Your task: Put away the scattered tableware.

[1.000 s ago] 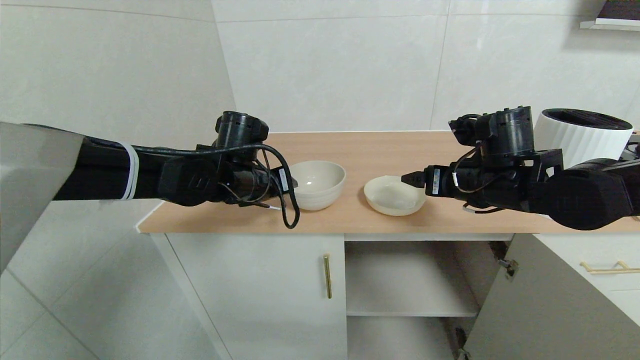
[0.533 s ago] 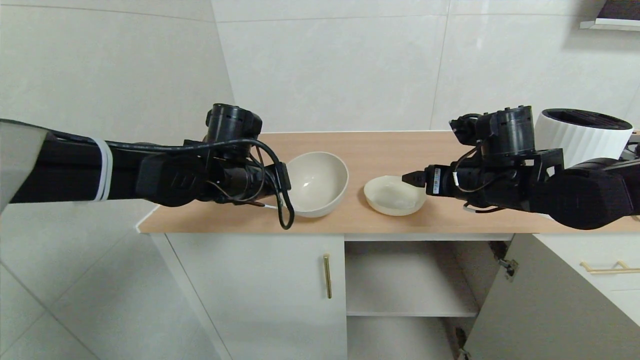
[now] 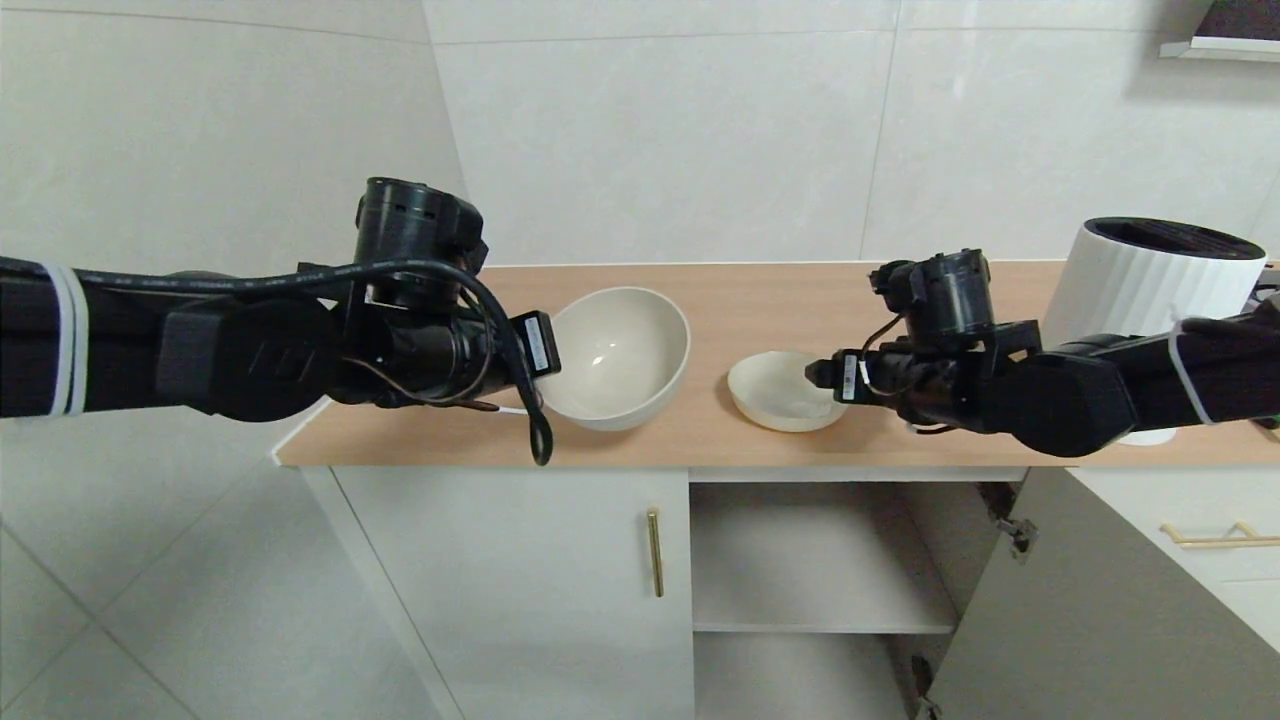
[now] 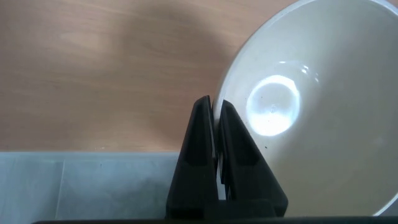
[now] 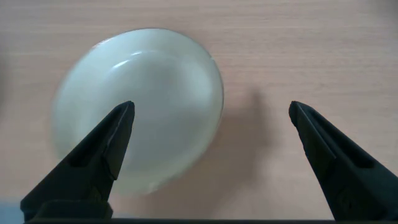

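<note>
left jaws clamp the tilted bowl, right jaws gape over dish.

The head camera looks down across the counter. Wrist cameras, close behind the left pincer and right pincer, face that counter.

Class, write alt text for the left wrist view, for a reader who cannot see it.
The left gripper, shut on the rim of a white bowl, holds it above a wooden counter. The bowl's glossy inside faces the camera, and pale tiles show past the counter's edge.
</note>
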{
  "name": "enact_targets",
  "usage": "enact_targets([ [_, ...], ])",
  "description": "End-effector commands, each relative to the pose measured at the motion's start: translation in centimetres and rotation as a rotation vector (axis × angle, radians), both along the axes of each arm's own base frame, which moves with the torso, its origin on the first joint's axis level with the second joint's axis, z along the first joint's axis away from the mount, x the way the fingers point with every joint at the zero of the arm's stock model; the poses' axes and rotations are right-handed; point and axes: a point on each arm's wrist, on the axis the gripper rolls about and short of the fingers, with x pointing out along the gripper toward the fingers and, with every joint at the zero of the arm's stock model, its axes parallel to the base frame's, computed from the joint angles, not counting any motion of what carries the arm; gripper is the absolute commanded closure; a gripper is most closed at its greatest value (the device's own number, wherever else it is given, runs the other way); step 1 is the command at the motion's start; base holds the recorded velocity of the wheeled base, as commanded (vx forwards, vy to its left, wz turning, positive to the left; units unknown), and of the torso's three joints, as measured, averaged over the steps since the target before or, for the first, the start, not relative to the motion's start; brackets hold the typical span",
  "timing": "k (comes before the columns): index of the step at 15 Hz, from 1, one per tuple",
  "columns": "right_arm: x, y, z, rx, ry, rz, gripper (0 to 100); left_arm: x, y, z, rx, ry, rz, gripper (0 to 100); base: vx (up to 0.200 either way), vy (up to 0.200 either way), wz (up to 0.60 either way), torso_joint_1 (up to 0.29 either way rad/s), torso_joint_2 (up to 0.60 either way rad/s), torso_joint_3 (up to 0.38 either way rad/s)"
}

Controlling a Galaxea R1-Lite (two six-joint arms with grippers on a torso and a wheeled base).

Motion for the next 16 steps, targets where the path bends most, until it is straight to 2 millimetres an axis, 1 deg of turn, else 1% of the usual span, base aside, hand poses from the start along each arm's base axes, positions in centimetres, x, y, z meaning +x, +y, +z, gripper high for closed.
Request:
enact_targets([
  [1,1.2,0.6,-1.9,-0.020,0.031,-0.011,0,-0.5,0.2,0.7,-0.007,-0.017,-0.001,100,0.000,0.000,0.00,0.000,0.00,0.000],
  [5,1.6,0.2,-2.0,-0.023,0.030,-0.029,0,-0.5,0.1,0.7,-0.007,-0.017,0.000,100,0.000,0.000,0.00,0.000,0.00,0.000],
  [6,1.6,0.3,-2.1,-0.025,0.031,-0.028,100,-0.5,0.1,0.6,-0.007,-0.015,0.000,100,0.000,0.000,0.00,0.000,0.00,0.000],
  [12,1.5,0.2,-2.0,-0.020,0.031,-0.023,100,-0.5,0.1,0.7,-0.008,-0.017,-0.002,100,0.000,0.000,0.00,0.000,0.00,0.000],
  [14,1.2,0.1,-1.2,0.002,0.016,-0.029,100,-0.5,0.1,0.7,-0.008,-0.017,-0.002,100,0.000,0.000,0.00,0.000,0.00,0.000],
  [16,0.4,-0.3,0.1,0.016,-0.003,-0.030,100,-0.7,0.2,0.7,-0.010,-0.016,0.003,100,0.000,0.000,0.00,0.000,0.00,0.000],
])
